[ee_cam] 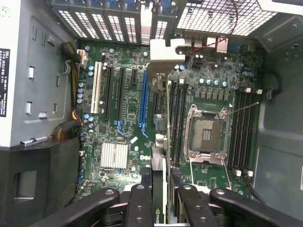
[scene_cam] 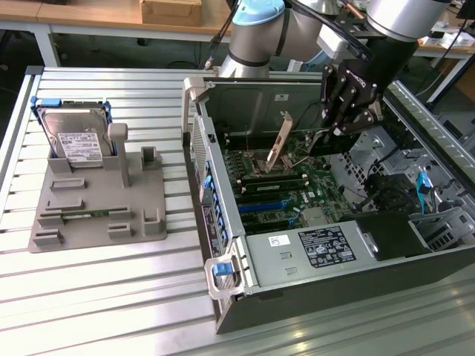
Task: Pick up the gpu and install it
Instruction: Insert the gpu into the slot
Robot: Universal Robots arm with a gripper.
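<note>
- The gripper (scene_cam: 335, 127) was clenched on the gpu (ee_cam: 160, 142), holding it edge-down inside the open case (scene_cam: 297, 304), above the motherboard (ee_cam: 123, 123).
- The install step looked in hand: the card hung just beside the blue slot (ee_cam: 143, 106), not yet seated.
- Seating would call for lining the card's edge with that slot and its bracket (scene_cam: 280, 142) with the rear wall.
- Room was tight: the memory slots (ee_cam: 176, 123) lay close by, and the case walls hemmed the arm in.
</note>
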